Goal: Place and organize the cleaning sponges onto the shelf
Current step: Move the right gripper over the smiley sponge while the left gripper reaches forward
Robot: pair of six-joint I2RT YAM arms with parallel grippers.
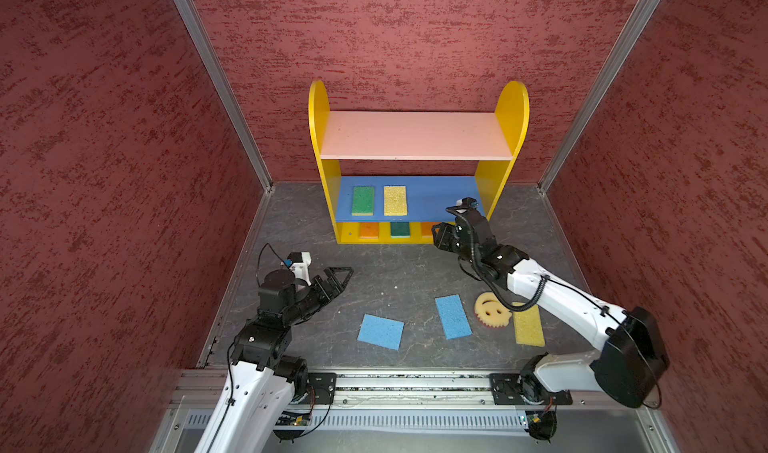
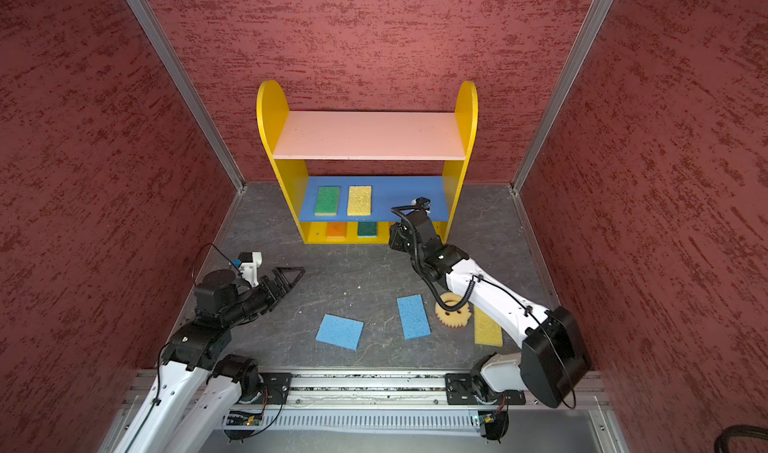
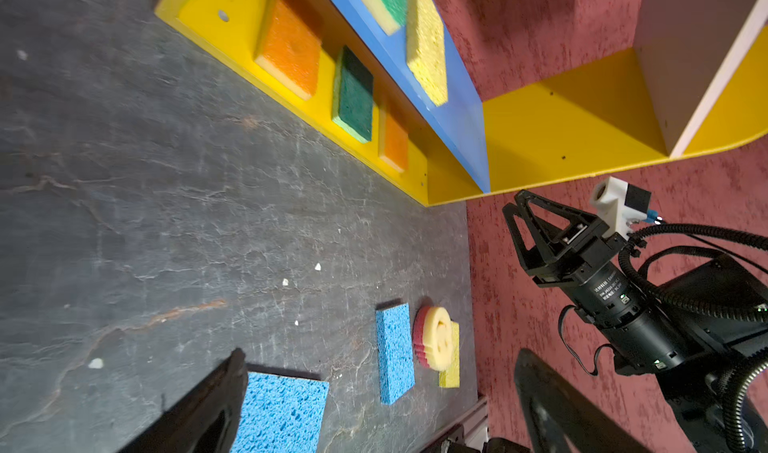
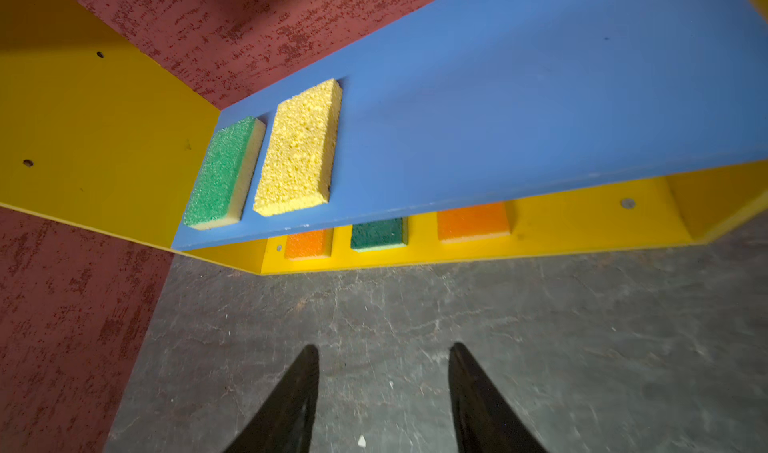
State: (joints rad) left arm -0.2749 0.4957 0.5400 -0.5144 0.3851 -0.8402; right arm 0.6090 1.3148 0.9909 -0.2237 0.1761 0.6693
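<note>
Dark slate tabletop (image 1: 395,272) carries 4 light, squashy foam cleaning sponges (image 1: 453,316), likely best pinched across short sides, 5 more fill the yellow 3-tier shelf (image 1: 513,110), while the wide-open left gripper (image 1: 343,276) and half-open right gripper (image 4: 382,349) hold nothing.

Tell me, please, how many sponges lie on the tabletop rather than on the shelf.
4, left to right in both top views: a blue sponge, a second blue sponge, the round smiley sponge, and a yellow sponge. None seems hidden.
</note>
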